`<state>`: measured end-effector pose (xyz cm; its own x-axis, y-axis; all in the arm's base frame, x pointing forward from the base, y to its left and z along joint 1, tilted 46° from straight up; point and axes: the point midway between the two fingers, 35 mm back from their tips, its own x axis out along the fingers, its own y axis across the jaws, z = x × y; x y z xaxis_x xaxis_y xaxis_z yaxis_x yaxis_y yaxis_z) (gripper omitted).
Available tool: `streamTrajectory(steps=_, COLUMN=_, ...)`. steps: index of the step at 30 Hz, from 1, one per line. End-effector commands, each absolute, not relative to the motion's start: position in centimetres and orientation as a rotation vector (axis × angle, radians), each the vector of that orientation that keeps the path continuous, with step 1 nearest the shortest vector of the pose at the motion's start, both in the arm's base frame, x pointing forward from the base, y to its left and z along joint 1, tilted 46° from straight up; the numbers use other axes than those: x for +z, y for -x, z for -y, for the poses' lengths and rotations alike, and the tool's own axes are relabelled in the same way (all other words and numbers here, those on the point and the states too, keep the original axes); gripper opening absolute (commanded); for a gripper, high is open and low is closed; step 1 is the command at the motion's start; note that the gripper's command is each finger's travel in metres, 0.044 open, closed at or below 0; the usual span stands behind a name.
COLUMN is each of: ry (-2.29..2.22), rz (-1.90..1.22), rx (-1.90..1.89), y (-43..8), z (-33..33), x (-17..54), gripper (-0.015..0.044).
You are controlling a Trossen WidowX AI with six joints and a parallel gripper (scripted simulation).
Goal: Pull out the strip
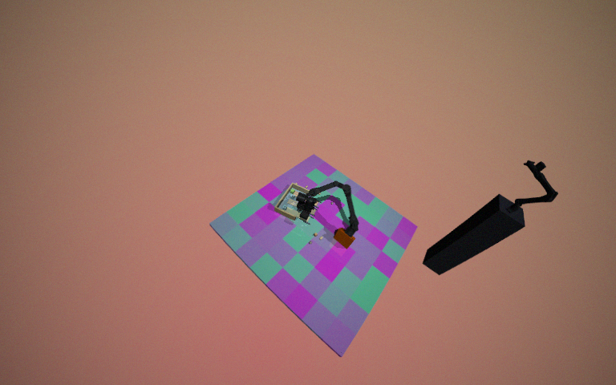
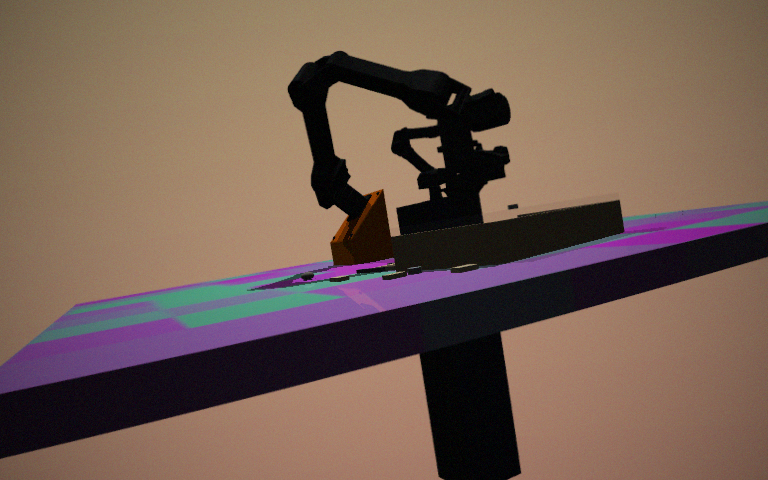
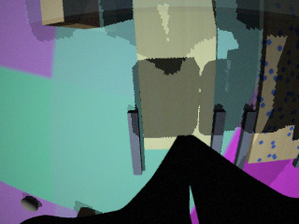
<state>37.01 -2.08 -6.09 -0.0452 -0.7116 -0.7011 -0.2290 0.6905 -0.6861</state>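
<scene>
My gripper (image 3: 185, 142) is shut, its fingertips together over the near end of a wide pale yellow strip (image 3: 175, 42). Nothing shows between them; whether they touch the strip cannot be told. The strip runs away from me, with grey posts (image 3: 135, 145) (image 3: 218, 131) beside its near end. A tan strip with blue dots (image 3: 276, 145) lies to its right, partly in shadow. No labelled cube shows in the wrist view. In the top view the arm hides part of the tray's inside, and cube labels are too small to read.
The tan tray (image 1: 285, 215) (image 2: 543, 229) has raised walls; one wall end (image 3: 70, 21) shows at upper left in the wrist view. Small loose pieces (image 1: 315, 234) (image 2: 464, 267) lie between the tray and the arm's orange base (image 1: 344, 237) (image 2: 368, 237). Another post (image 3: 245, 137) stands right of the strip.
</scene>
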Motion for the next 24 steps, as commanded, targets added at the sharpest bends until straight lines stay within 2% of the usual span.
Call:
streamTrajectory(steps=1, ry=0.791, rz=-1.618, rx=-0.468, y=-36.7, z=2.9, x=-6.7, gripper=0.0000)
streamTrajectory(steps=24, ry=0.793, rz=-1.619, rx=-0.471, y=-36.1, z=5.4, x=-9.2, gripper=0.0000)
